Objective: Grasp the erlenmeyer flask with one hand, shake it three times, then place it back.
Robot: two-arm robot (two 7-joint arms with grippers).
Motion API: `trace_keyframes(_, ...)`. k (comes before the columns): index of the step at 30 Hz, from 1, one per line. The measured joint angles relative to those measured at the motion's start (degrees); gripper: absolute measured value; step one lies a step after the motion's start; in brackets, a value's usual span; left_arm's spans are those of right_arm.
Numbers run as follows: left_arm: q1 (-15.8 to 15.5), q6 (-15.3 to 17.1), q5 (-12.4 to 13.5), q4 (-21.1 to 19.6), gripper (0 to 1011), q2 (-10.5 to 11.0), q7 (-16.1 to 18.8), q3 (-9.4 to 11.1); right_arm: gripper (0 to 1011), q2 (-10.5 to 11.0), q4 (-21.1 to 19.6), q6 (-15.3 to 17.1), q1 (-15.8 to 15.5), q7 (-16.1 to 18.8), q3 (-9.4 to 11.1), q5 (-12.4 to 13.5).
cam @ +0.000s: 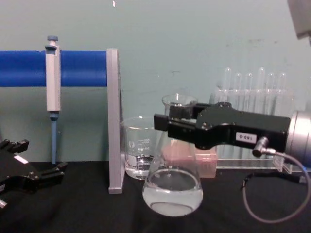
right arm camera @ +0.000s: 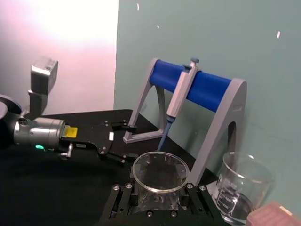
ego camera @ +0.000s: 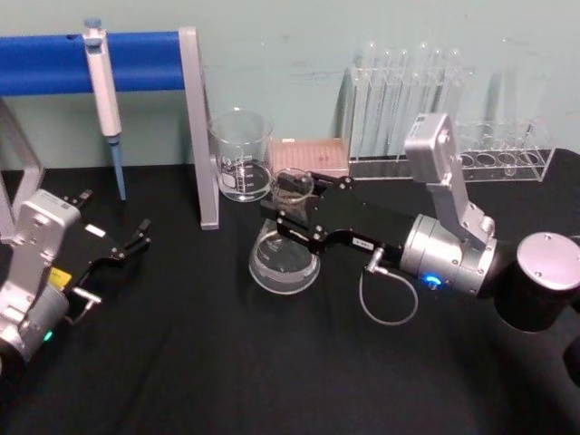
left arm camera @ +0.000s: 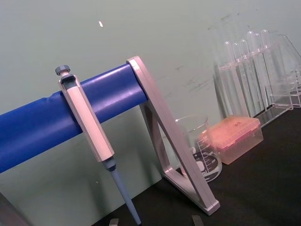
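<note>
The erlenmeyer flask is clear glass with a little clear liquid in its wide base. My right gripper is shut on its narrow neck, just under the flared rim. In the chest view this black hand, with a small white number label, reaches in from the right. There the flask leans a little and its base looks slightly off the black cloth. My left gripper rests open at the table's left, well away from the flask, and appears again in the right wrist view.
A graduated beaker stands just behind the flask, beside a pink tip box. A blue-barred stand holds a pipette at back left. Test tube racks line the back right. Black cloth lies open in front.
</note>
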Motion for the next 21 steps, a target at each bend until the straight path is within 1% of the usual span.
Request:
trace_keyframes(5, 0.0, 0.0, 0.0, 0.0, 1001, 0.0, 0.0, 0.0, 453, -1.0, 2.8, -1.3, 0.5, 0.0, -0.4, -0.9)
trace_keyframes(6, 0.0, 0.0, 0.0, 0.0, 1001, 0.0, 0.0, 0.0, 453, -1.0, 2.8, -1.3, 0.5, 0.0, -0.4, -0.9)
trace_keyframes(8, 0.0, 0.0, 0.0, 0.0, 1001, 0.0, 0.0, 0.0, 456, -1.7, 4.6, -2.0, 0.8, -0.1, -0.6, -1.4)
trace_keyframes(11, 0.0, 0.0, 0.0, 0.0, 1001, 0.0, 0.0, 0.0, 453, -2.3, 6.0, -2.6, 1.1, 0.0, -0.7, -1.9)
trace_keyframes(21, 0.0, 0.0, 0.0, 0.0, 1001, 0.0, 0.0, 0.0, 456, -3.8, 9.9, -3.4, 1.4, -0.2, -0.7, -3.4)
